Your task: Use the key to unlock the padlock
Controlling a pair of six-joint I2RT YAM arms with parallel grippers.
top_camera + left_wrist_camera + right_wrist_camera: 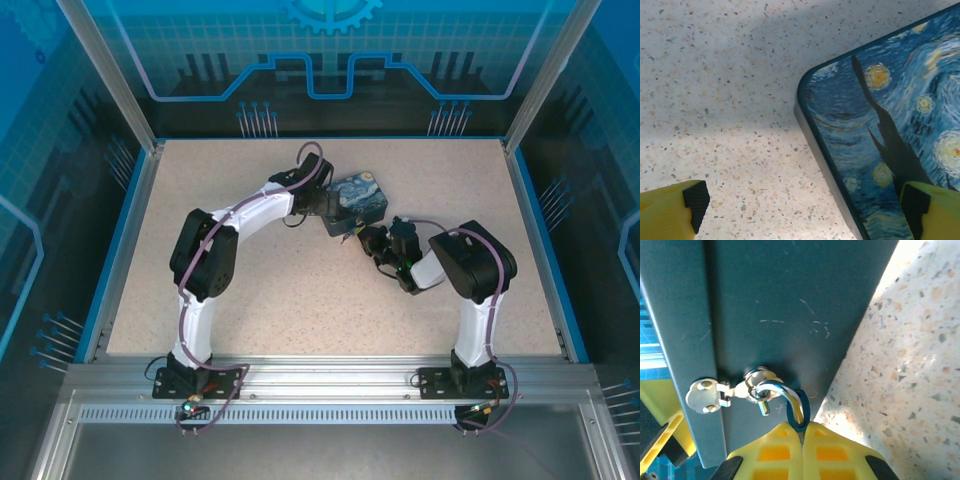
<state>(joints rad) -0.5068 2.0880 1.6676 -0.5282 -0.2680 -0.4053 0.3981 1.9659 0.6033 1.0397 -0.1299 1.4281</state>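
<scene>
The padlock [802, 413] has a small blue body and a silver shackle [784, 391] hooked through the metal staple on the dark front wall of the blue swirl-printed box [358, 200]. My right gripper [802, 432] is shut on the padlock's body, with the yellow fingers [775, 452] pressed together just below the shackle. My left gripper [805, 200] is open and straddles the near corner of the box lid [890, 115]; one finger is over the table and the other over the lid. The key is hidden.
A silver hasp plate [705, 396] hangs left of the staple. The box sits mid-table between both arms [240, 225]. Speckled tabletop [300, 300] lies around it, bordered by blue edging and glass enclosure walls [130, 160].
</scene>
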